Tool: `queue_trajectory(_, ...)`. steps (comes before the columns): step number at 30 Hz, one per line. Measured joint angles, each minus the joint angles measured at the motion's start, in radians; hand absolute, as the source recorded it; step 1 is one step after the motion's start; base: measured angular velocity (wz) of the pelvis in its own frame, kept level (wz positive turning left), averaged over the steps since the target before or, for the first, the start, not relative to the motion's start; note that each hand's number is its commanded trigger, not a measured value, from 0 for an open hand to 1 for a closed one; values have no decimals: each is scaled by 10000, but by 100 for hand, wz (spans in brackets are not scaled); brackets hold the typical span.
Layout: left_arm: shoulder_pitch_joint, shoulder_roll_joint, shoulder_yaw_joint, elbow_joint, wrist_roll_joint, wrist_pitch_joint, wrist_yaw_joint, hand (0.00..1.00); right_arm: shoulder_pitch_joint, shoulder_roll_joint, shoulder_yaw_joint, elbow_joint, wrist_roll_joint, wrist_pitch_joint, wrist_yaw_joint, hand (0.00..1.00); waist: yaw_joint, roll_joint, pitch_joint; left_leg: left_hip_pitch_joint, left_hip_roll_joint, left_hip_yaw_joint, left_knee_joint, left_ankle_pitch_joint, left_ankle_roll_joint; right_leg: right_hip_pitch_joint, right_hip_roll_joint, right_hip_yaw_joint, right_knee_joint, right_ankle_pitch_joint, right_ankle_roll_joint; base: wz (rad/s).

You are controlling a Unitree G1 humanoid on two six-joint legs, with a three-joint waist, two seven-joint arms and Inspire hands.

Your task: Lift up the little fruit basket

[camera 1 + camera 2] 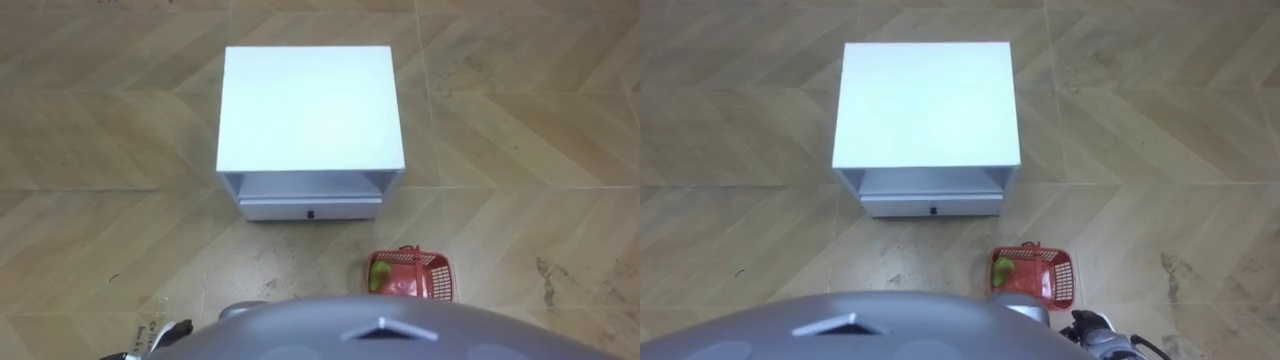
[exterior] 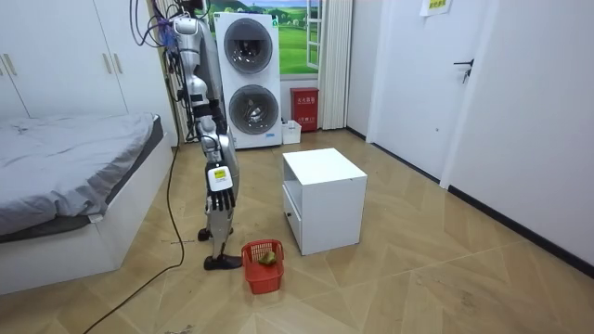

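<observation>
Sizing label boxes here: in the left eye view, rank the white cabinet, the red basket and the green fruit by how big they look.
Largest to smallest:
1. cabinet
2. basket, its near edge hidden by the robot's body
3. fruit, inside the basket

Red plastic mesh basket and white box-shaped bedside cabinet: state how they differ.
The red plastic mesh basket is small and open-topped, with green fruit inside; the white bedside cabinet is larger, with a bare top. The basket has latticed walls, the cabinet solid panels. Both stand on the wooden floor, apart.
</observation>
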Motion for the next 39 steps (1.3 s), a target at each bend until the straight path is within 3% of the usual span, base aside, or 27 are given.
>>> queue_trajectory(8, 19, -12, 29, -42, -2, 0, 242, 0, 12, 0, -17, 44, 338, 16, -18, 0, 43, -66, 17, -17, -1, 20, -1, 0, 0, -27, -8, -15, -24, -1, 1, 0)
queue_trajectory(20, 98, -4, 201, -168, -1, 7, 355, 0, 18, -5, -309, 1, 493, 11, -337, 0, 138, -56, -35, -40, -19, -30, 30, 0, 0, -33, -43, -60, 7, -1, 2, 1)
queue_trajectory(27, 88, 59, 259, -282, -8, -152, 356, 0, 14, -35, -845, -96, 513, -14, -782, 0, 30, -47, -46, -376, -274, -202, 253, -8, 30, -393, -384, -295, 548, -154, 134, 9)
queue_trajectory(32, -62, 73, 413, 0, -34, -99, 268, 0, -26, -157, -997, -111, 540, 0, -870, 0, -105, -18, -60, -1043, -585, -89, 1068, -182, 440, -1005, -703, -4, 1148, -130, 323, -8)
queue_trajectory(34, -113, 87, 737, 66, -52, -268, 229, 0, -304, -271, -1042, -209, 504, 42, -888, 0, -136, 157, -72, -1544, -618, 400, 957, -135, 742, -1466, -728, 286, 948, 306, 527, -30)
queue_trajectory(35, -133, 117, 820, 57, -55, -337, 239, 0, -352, -260, -1069, -294, 478, 73, -903, 0, -182, 319, -130, -1767, -512, 590, 1002, -106, 841, -1622, -788, 192, 1166, 276, 467, 15)
queue_trajectory(36, -217, 175, 973, -3, 2, -401, 262, 0, -313, -200, -1219, -415, 485, 119, -939, 0, -387, 182, 13, -2030, -594, 1034, 1210, -85, 1010, -1912, -1184, -484, 2943, -315, 281, 60)
queue_trajectory(37, -221, 296, 946, -36, 8, -421, 274, 0, -121, -193, -1339, -414, 632, 183, -978, 0, -378, 20, 33, -2106, -819, 1351, 1191, -52, 1157, -1943, -1623, -786, 4766, -708, 249, 61)
queue_trajectory(38, -193, 342, 945, -38, -3, -419, 281, 0, -79, -204, -1408, -414, 726, 203, -1015, 0, -286, -157, 36, -2117, -984, 1458, 1134, -20, 1230, -1933, -1782, -767, 5650, -752, 222, 12)
queue_trajectory(39, -132, 377, 927, -133, -13, -367, 261, 0, -129, -288, -1396, -451, 804, 176, -1149, 0, -10, -321, -23, -2259, -1132, 1893, 1132, -50, 1331, -1903, -1971, -663, 6881, -732, 209, -61)
